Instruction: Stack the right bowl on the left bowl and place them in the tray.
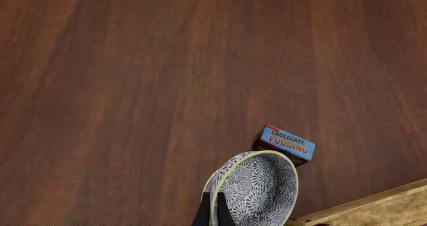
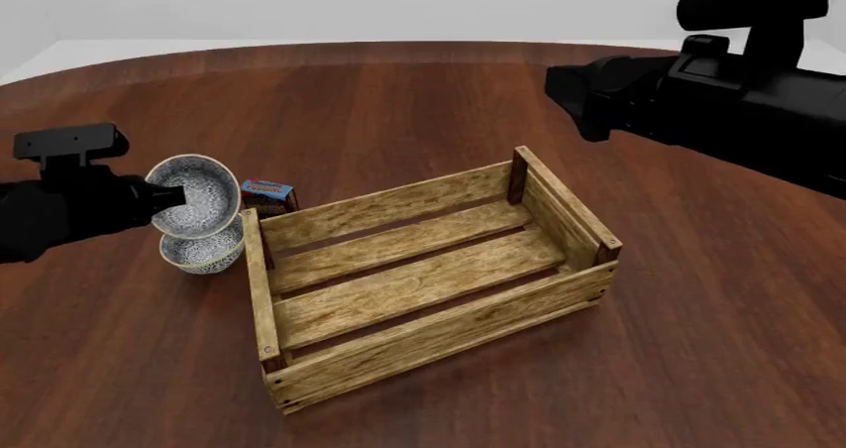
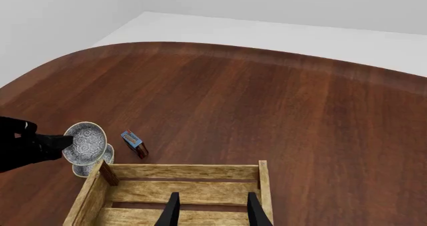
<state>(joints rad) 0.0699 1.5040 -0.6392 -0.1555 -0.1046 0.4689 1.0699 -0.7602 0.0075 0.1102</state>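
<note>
Gripping: left hand (image 2: 157,198) clamps tilted grey patterned ceramic bowl (image 2: 198,191) above second bowl (image 2: 201,252)
Right hand (image 3: 212,211): released above light-brown wooden slatted tray (image 2: 396,284)

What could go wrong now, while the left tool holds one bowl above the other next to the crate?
1. The left tool pinches only the rim of the tilted upper bowl, so the bowl may slip or swing.
2. The lower bowl sits below it, slightly offset; a release from here might land off-centre and knock it.
3. The pudding box and the crate wall stand close by, so a sideways move could bump them.
</note>
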